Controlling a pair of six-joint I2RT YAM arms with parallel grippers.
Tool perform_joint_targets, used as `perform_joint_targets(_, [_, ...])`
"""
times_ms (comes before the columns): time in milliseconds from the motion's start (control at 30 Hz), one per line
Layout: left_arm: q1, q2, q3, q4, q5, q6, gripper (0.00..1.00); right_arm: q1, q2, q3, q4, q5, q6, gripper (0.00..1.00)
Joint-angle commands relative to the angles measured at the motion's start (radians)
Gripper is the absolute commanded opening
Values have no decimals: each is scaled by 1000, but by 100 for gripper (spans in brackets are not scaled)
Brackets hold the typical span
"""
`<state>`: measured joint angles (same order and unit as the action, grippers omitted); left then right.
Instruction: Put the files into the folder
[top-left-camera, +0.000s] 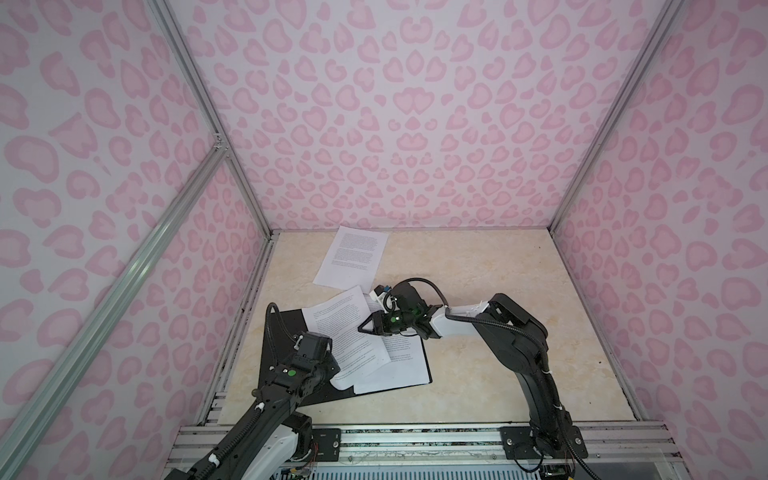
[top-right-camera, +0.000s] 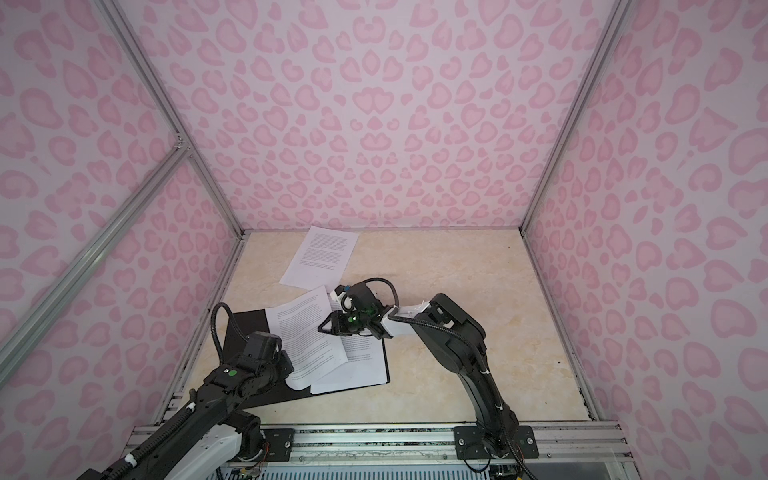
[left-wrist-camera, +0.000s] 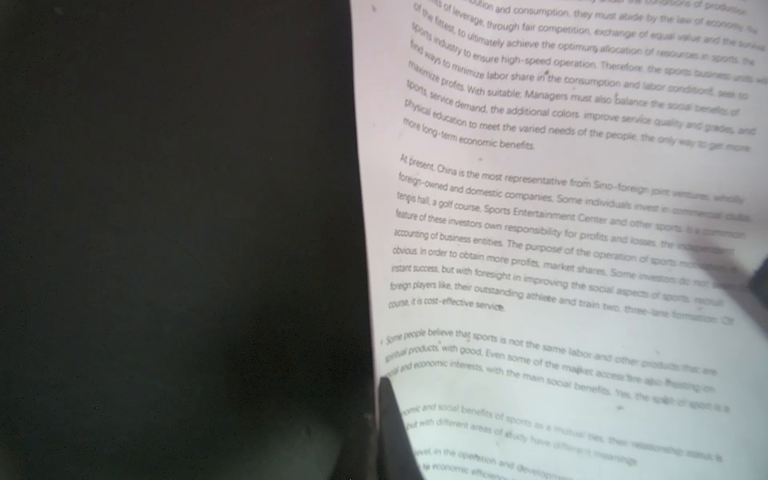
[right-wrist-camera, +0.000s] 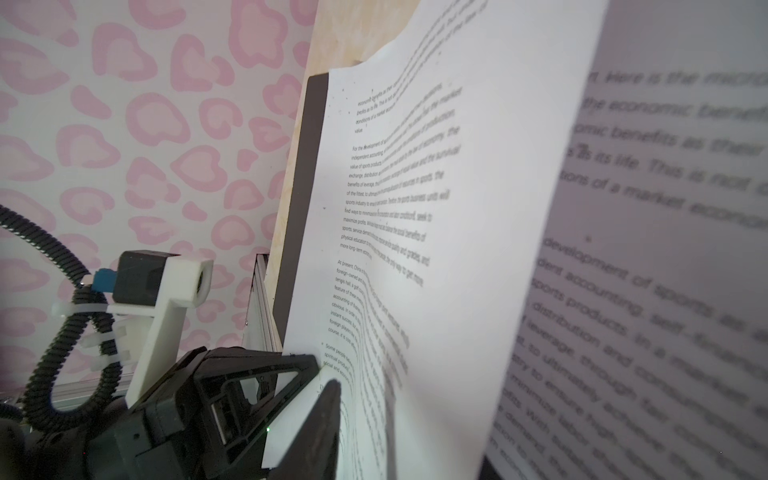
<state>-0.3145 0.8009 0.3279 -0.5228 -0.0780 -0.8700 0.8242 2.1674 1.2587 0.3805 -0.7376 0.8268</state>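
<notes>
Folder (top-left-camera: 293, 318) open, matte black inside up, front-left on marbled tabletop (top-left-camera: 478, 291), spine roughly front-to-back. Files (top-left-camera: 399, 365) on it: top sheet (top-left-camera: 345, 332) skewed, long axis leaning right toward front. Far sheet (top-left-camera: 353, 257) by back wall (top-left-camera: 395, 124). Right wrist view shows me left claw (right-wrist-camera: 325, 373) clenched on top sheet's curling edge. Right claw (top-left-camera: 362, 328) over sheet; I cannot tell its grip.

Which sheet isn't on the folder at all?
The sheet nearest the back wall: it lies on the tabletop beyond the open folder. The crooked sheet and the flat sheet lie over its black inside.
</notes>
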Motion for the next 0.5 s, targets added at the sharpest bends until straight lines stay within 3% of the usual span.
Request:
perform_joint_targets(0, [1, -5, 15, 4, -2, -11, 5, -2, 6, 2, 20, -22, 15, 20])
perform_joint_targets(67, [2, -13, 27, -1, 8, -9, 7, -7, -5, -8, 37, -30, 29, 1])
perform_joint_targets(133, [1, -29, 43, -2, 36, -1, 14, -20, -27, -26, 54, -35, 41, 0])
perform_joint_targets(233, [2, -66, 90, -7, 91, 44, 35, -47, -91, -72, 67, -26, 36, 0])
perform_joint_targets(333, [2, -115, 165, -43, 128, 91, 69, -86, -175, -137, 63, -6, 23, 0])
perform_joint_targets(367, [2, -131, 193, -53, 151, 114, 97, -101, -203, -168, 63, -2, 20, 0])
perform_joint_targets(467, [1, -178, 270, -70, 229, 174, 97, -143, -285, -262, 46, 26, -1, 0])
